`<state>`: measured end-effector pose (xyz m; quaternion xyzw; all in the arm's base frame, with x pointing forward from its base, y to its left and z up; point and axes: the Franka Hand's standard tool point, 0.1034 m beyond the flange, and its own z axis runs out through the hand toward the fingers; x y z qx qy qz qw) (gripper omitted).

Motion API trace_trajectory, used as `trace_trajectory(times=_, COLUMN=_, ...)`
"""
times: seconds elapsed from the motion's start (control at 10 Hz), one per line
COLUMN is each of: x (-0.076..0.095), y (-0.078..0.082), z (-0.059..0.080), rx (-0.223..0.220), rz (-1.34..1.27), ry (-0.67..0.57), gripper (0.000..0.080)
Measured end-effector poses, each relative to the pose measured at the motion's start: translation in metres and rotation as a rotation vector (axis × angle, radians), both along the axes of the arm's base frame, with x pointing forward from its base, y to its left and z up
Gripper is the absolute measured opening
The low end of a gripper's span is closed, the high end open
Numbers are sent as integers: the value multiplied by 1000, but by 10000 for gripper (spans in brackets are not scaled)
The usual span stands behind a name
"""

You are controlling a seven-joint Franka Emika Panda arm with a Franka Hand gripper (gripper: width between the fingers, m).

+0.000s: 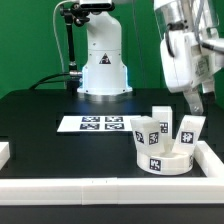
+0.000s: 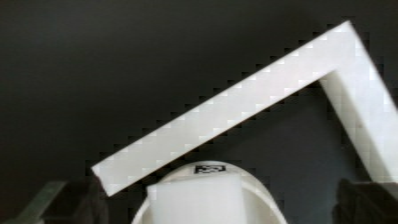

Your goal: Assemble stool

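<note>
Tool (image 1: 198, 103) hovers over seat (image 1: 163, 157), open above a leg (image 2: 201, 197); it should lower straight

Both views are small and coarse. Bright, even overhead light washes out the white border rail (image 1: 110, 187) and the arm's base (image 1: 104, 62) against the black table (image 1: 45, 112). Shadows are faint. The wrist view is soft, its near white leg (image 2: 199, 197) blurred.
</note>
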<state>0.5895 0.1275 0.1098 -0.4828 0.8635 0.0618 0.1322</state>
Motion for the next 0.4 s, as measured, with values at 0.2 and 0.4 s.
trace_trajectory(times=0.2, x=-1, y=0, z=-2, rx=-1, rz=1, ry=3, gripper=648)
trace_trajectory(times=0.4, x=-1, y=0, z=-2, rx=-1, rz=2, ry=3, gripper=648)
